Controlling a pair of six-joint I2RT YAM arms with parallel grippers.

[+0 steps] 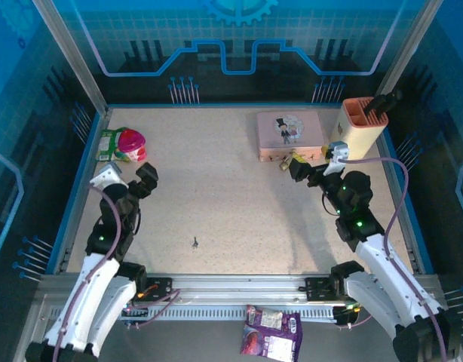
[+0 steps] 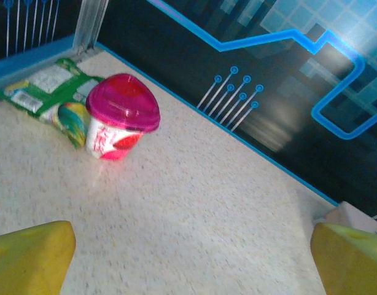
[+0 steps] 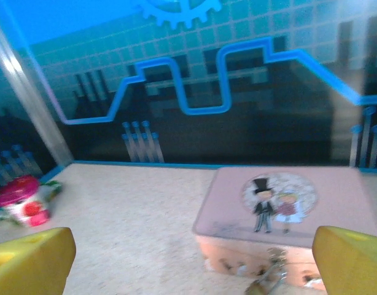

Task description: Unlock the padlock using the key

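Zero steps seem done: left end effector (image 1: 130, 176) and right end effector (image 1: 314, 162) are gaping empty; key (image 1: 195, 242) is lying untouched by the counter's (image 1: 216, 188) near edge.

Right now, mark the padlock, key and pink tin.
padlock (image 1: 286, 161): top external view, brass body.
key (image 1: 195, 242): top external view, middle of the sliver.
pink tin (image 1: 289, 130): top external view, lid centre.

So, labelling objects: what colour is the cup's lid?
Magenta; the lid shows best from the left wrist.
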